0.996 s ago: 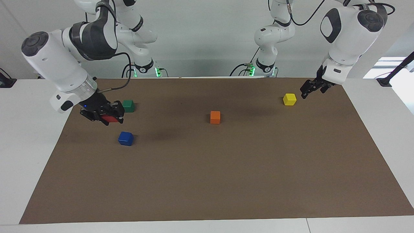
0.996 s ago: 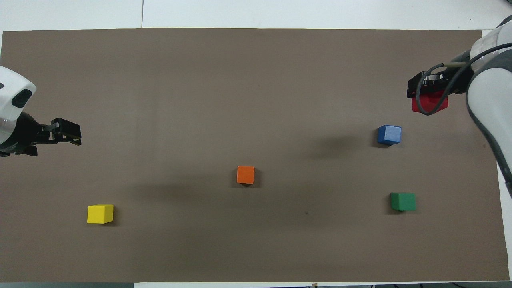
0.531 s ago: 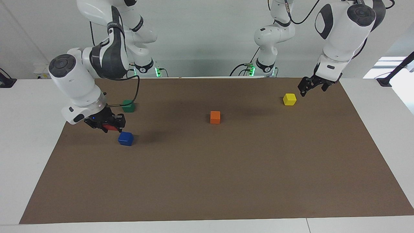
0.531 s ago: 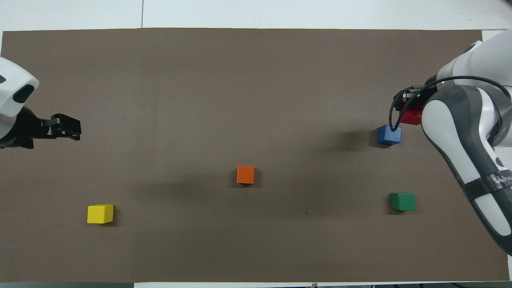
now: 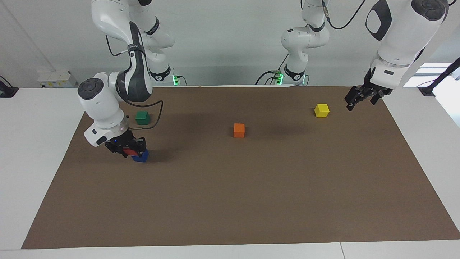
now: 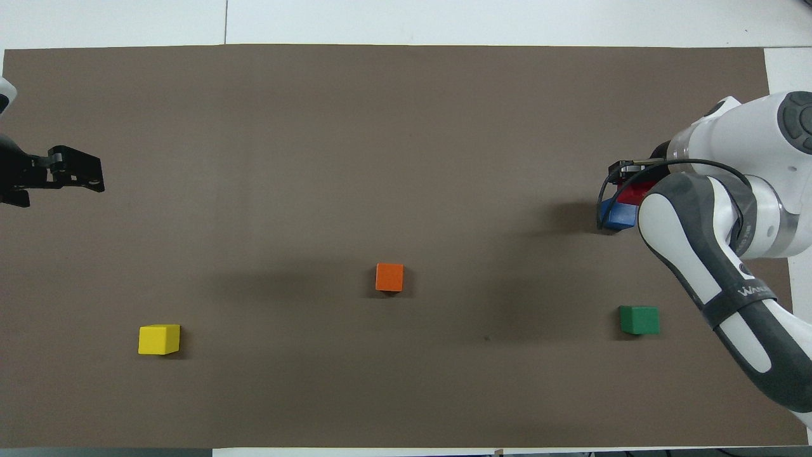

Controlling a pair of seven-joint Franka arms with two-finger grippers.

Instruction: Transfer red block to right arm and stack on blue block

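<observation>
My right gripper [image 5: 132, 151] is shut on the red block [image 5: 129, 152] and holds it low over the blue block [image 5: 143, 157], which stands on the brown mat toward the right arm's end. The red block covers the blue block's edge on that side; I cannot tell whether they touch. From above, the red block [image 6: 636, 193] shows partly under the right gripper [image 6: 628, 181], against the blue block [image 6: 618, 218]. My left gripper [image 5: 354, 101] hangs open and empty over the mat's edge at the left arm's end, also seen in the overhead view [image 6: 89, 176].
A green block [image 5: 142, 117] lies nearer to the robots than the blue block. An orange block [image 5: 239, 130] sits mid-mat. A yellow block [image 5: 322, 110] lies toward the left arm's end, nearer to the robots than the left gripper. The right arm's forearm [image 6: 698, 254] stretches over the mat's end.
The right gripper has carried the red block down and sideways until it is over the blue block. The left gripper has drawn back toward its own end of the table.
</observation>
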